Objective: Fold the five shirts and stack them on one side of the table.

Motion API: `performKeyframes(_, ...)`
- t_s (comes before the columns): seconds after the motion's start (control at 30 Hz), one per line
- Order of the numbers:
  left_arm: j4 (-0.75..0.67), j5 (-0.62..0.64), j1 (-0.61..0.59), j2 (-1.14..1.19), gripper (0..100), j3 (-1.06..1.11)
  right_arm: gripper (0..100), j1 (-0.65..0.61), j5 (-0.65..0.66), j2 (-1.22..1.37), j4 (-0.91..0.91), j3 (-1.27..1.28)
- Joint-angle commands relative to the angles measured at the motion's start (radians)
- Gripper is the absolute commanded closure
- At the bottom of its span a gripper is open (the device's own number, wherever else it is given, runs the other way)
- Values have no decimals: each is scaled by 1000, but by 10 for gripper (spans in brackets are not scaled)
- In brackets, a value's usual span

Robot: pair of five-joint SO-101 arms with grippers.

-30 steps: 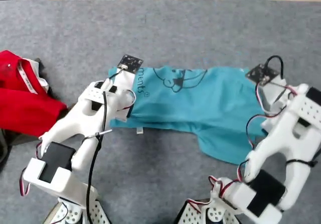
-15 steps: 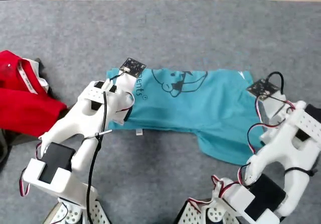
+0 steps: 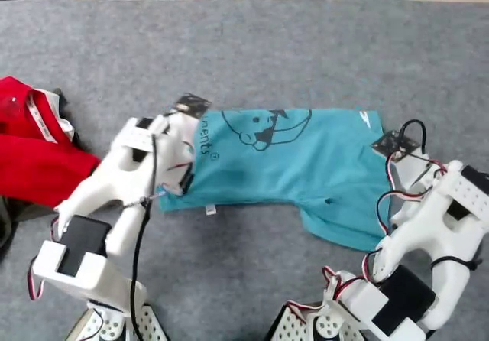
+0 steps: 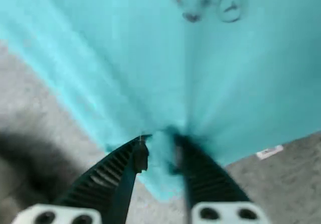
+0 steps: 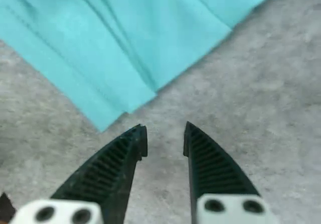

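The teal cotton shirt with a dark print [image 3: 290, 165] lies spread across the middle of the grey felt table [image 3: 306, 43]. Light and limp, it will likely bunch; hems and corners seem best to take. The left gripper [image 4: 160, 151] is letting go of its 9 o'clock edge; the right gripper [image 5: 164, 136] hangs parted just off its 3 o'clock end.

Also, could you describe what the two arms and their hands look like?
The left arm and right arm are white plastic shells around black motor blocks. A black cable runs along the left one; red, white and black wires loop along the right. The left hand and right hand each have two black, ribbed, tapering fingers on white bases with screw holes.
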Motion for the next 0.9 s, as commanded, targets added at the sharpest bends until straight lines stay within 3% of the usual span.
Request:
performKeyframes(0.0, 74, -8, -61, -11, 763, -74, 870, -9, 6, -27, 66, -111)
performKeyframes(0.1, 118, -11, -61, -12, 762, -113, 939, -104, -48, -22, 130, -145)
performKeyframes(0.13, 130, -6, -58, -12, 762, -131, 984, -149, -106, -18, 124, -147)
performKeyframes(0.2, 144, 3, -67, -12, 782, -176, 981, -236, -236, -16, 66, -131)
performKeyframes(0.33, 143, 146, -125, -2, 984, -263, 985, -414, -420, -16, -60, -70)
performKeyframes(0.4, 140, 235, -148, 8, 937, -272, 985, -493, -485, -16, -106, -36)
performKeyframes(0.47, 103, 284, -159, 29, 951, -268, 985, -543, -549, -16, -158, -1)
performKeyframes(0.7, -138, 296, -179, 167, 971, -133, 985, -557, -608, -16, -361, 173)
performKeyframes(0.87, -153, 292, -180, 161, 971, -127, 985, -557, -605, -25, -324, 234)
